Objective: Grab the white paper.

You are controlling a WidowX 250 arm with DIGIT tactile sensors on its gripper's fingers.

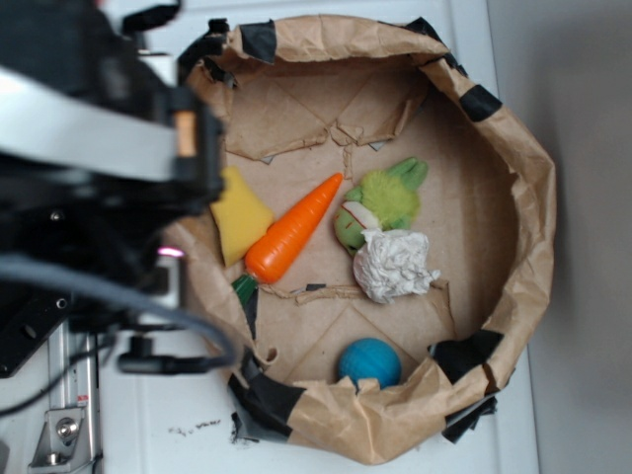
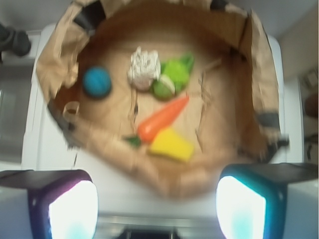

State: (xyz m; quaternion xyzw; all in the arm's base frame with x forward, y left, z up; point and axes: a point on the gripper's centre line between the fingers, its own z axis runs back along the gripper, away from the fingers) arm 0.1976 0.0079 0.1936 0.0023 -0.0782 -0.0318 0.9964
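Observation:
The white paper (image 1: 395, 265) is a crumpled wad lying on the floor of the brown paper bag (image 1: 513, 158), touching the green plush toy (image 1: 380, 200). In the wrist view the white paper (image 2: 143, 68) shows far ahead, inside the bag, left of the green plush toy (image 2: 172, 78). My gripper (image 2: 157, 209) stands open high above the bag's near rim, its two glowing fingertips wide apart with nothing between them. In the exterior view the arm (image 1: 89, 148) covers the left side; one finger's pink-lit tip shows there.
Inside the bag also lie an orange carrot (image 1: 291, 232), a yellow piece (image 1: 240, 212) and a blue ball (image 1: 369, 361). The bag's rolled wall (image 2: 60, 55) with black tape rings them. White table (image 1: 148, 425) lies around it.

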